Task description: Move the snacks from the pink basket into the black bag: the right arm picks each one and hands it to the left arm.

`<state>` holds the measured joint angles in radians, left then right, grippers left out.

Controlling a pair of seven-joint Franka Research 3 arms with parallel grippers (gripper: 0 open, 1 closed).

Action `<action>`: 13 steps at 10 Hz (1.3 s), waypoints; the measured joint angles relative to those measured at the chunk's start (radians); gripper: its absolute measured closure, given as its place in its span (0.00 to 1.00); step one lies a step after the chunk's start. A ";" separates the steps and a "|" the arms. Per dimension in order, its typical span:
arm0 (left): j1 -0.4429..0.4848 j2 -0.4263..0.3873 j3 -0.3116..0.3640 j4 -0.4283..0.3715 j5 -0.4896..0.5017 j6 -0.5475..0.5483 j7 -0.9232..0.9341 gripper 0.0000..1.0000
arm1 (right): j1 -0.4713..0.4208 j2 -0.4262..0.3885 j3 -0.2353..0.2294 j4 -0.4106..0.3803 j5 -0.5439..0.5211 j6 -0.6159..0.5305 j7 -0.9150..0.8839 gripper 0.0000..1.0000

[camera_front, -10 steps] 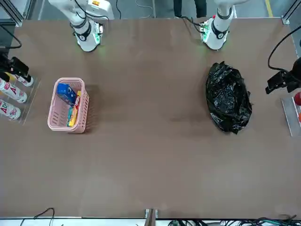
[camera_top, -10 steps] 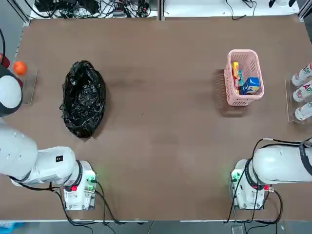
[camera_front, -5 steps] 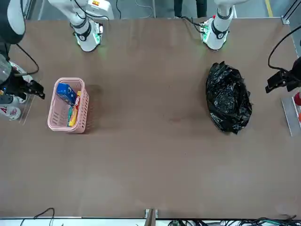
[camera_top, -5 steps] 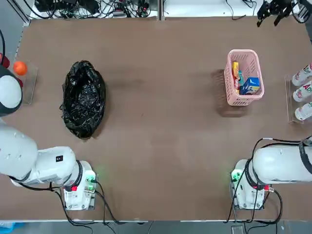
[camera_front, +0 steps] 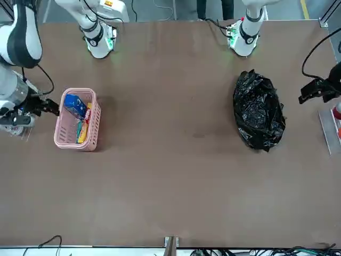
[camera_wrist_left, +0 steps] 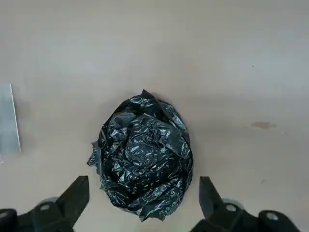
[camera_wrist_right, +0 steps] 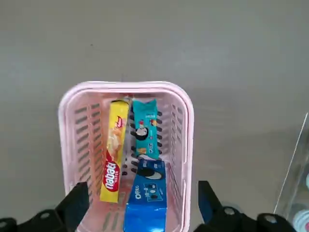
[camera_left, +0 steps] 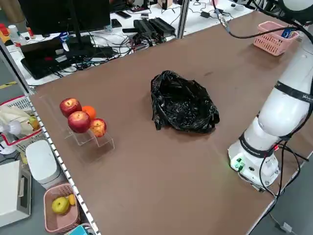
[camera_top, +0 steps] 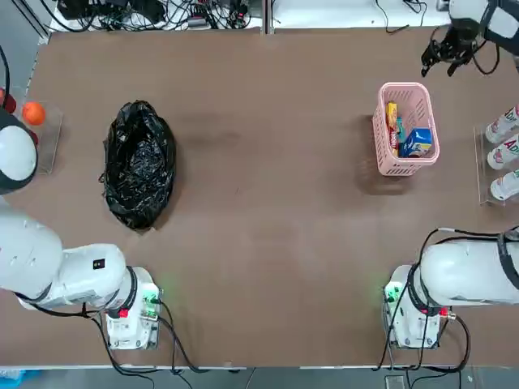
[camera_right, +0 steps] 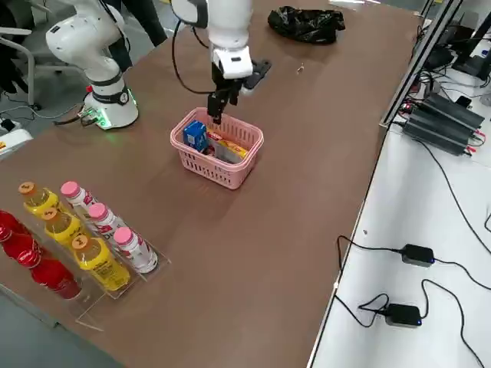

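This looks like the very first pick, the approach only: nothing has left the pink basket (camera_top: 405,128), which sits at the right of the top view with all three snacks inside, the blue packet (camera_wrist_right: 146,194) nearest the right arm's wrist camera, the yellow box (camera_wrist_right: 114,157) and teal box (camera_wrist_right: 145,128) side by side beyond it. The right gripper (camera_top: 443,53) hangs in the upper right corner of that view, fingers spread wide and empty, high over the basket's end. Next, I'd say, it must come over a snack and descend. Far off at the left lies the black bag (camera_top: 139,164), the left gripper (camera_front: 314,90) high above it, also wide open and empty.
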<state>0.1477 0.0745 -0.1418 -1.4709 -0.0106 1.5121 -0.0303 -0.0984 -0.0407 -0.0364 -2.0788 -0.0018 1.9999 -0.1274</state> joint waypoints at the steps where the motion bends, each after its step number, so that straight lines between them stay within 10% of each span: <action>1: 0.002 0.000 0.000 0.000 0.000 0.000 -0.003 0.00 | -0.014 -0.012 0.000 -0.048 0.000 0.037 -0.010 0.00; 13: 0.009 0.029 0.000 -0.001 0.000 0.000 -0.006 0.00 | -0.058 -0.174 -0.001 -0.374 0.006 0.172 -0.037 0.00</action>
<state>0.1566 0.1036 -0.1416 -1.4721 -0.0106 1.5124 -0.0361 -0.1562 -0.2144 -0.0370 -2.4528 0.0042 2.1720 -0.1648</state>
